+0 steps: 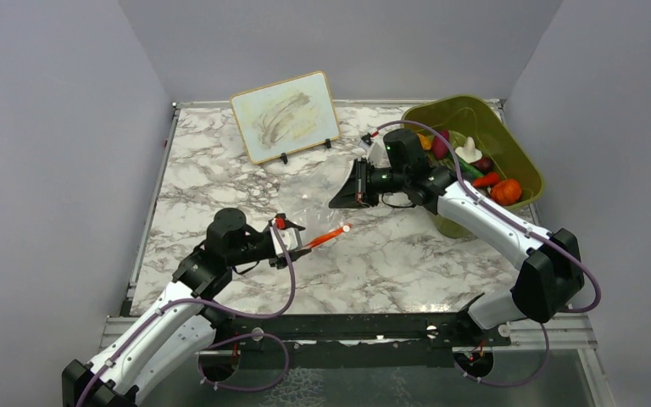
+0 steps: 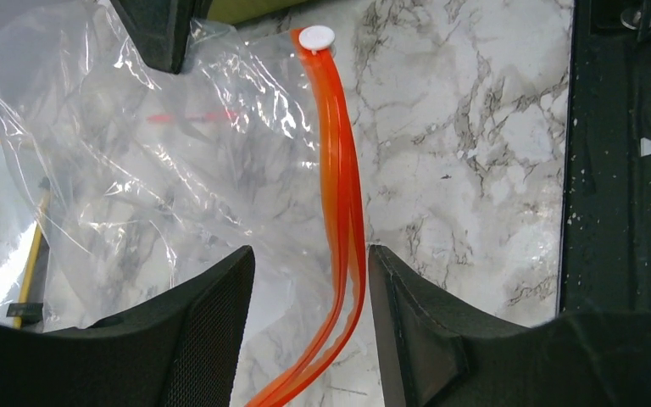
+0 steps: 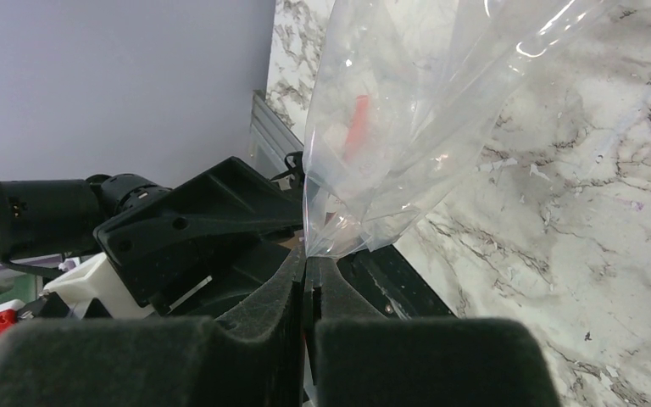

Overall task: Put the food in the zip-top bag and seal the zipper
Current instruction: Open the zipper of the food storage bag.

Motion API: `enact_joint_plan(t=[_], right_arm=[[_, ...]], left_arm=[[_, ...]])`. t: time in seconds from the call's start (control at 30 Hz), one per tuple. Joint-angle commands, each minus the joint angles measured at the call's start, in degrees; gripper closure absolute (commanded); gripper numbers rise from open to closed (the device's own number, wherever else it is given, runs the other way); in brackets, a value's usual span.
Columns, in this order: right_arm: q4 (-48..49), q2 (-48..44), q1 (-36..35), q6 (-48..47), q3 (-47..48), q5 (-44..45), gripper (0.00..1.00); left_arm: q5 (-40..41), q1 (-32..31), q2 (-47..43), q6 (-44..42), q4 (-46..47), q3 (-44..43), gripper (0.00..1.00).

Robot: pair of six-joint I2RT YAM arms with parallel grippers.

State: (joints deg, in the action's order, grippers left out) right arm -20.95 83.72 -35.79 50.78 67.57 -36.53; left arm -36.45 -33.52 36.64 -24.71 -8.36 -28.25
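The clear zip-top bag (image 1: pixel 320 214) hangs stretched between my two grippers above the marble table. Its red-orange zipper (image 2: pixel 343 186) runs down between my left gripper's open jaws, close against the right finger, with a white slider (image 2: pixel 316 36) at its far end. My left gripper (image 2: pixel 311 254) is open around the strip; it also shows in the top view (image 1: pixel 298 246). My right gripper (image 3: pixel 305 259) is shut on a corner of the bag (image 3: pixel 407 110); it also shows in the top view (image 1: pixel 336 201). The food (image 1: pixel 485 174) lies in the bin: an orange ball (image 1: pixel 506 191), a carrot-like piece and a dark purple piece.
The olive-green bin (image 1: pixel 517 144) stands at the back right, just behind my right arm. A framed white board (image 1: pixel 284 116) leans at the back middle. Grey walls close in the left, back and right. A black rail (image 2: pixel 610 170) runs along the table's near edge.
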Motion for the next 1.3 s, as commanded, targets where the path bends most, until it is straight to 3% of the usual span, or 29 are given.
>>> enact_joint_plan(t=[0.0, 0.43, 0.87, 1.27], right_arm=[[2.1, 0.5, 0.7, -0.3, -0.5, -2.4, 0.99], [3.6, 0.9, 1.5, -0.1, -1.4, -4.3, 0.99], [7.9, 1.5, 1.5, 2.3, -3.2, -9.0, 0.99], [10.3, 1.2, 1.5, 4.5, -4.6, -10.6, 0.98]], left_arm=[[2.8, -0.5, -0.6, -4.5, -2.8, 0.6, 0.47], [8.9, -1.4, 0.5, -7.6, -2.9, 0.6, 0.56], [13.0, -2.2, 1.2, -8.8, 0.8, 2.0, 0.57], [11.1, -2.7, 3.8, -9.8, 4.7, 2.2, 0.57]])
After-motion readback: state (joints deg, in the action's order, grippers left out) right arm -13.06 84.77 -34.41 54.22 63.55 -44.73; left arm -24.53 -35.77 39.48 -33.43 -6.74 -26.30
